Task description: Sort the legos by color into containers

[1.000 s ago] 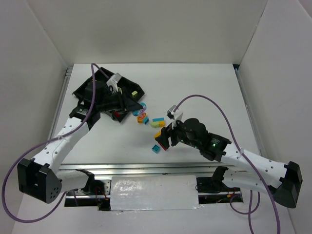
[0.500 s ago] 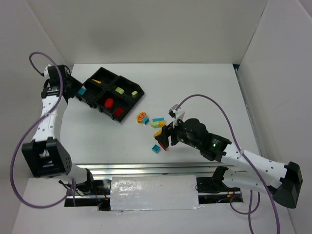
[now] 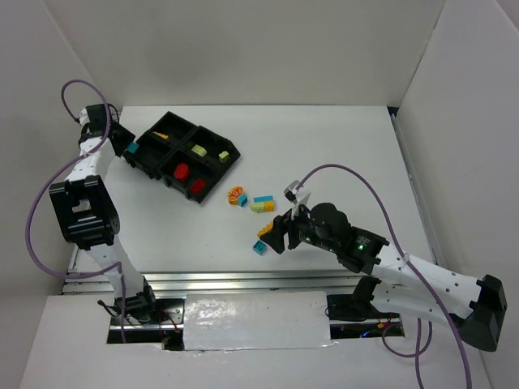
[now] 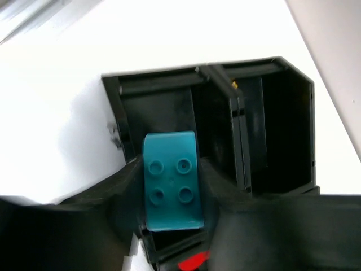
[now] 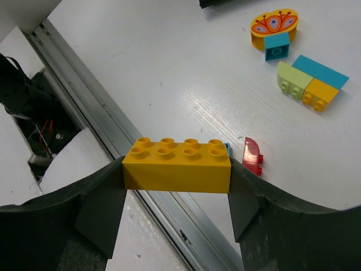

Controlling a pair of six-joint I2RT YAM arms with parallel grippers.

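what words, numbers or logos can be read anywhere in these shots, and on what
None readable.
The orange arched plastic brick bears a printed red and blue pattern, no letters.
The long yellow plastic brick in the right gripper and the teal plastic brick in the left gripper show plain studs, no marks legible.

**Bright, even light; blur close to the lens**

You get flat overhead light, with only faint shadows on the white table (image 3: 324, 146). In your left wrist view the teal brick (image 4: 171, 180) reads sharp, but the dark fingers (image 4: 121, 203) blur. Glare streaks the table beside the yellow brick (image 5: 176, 165).
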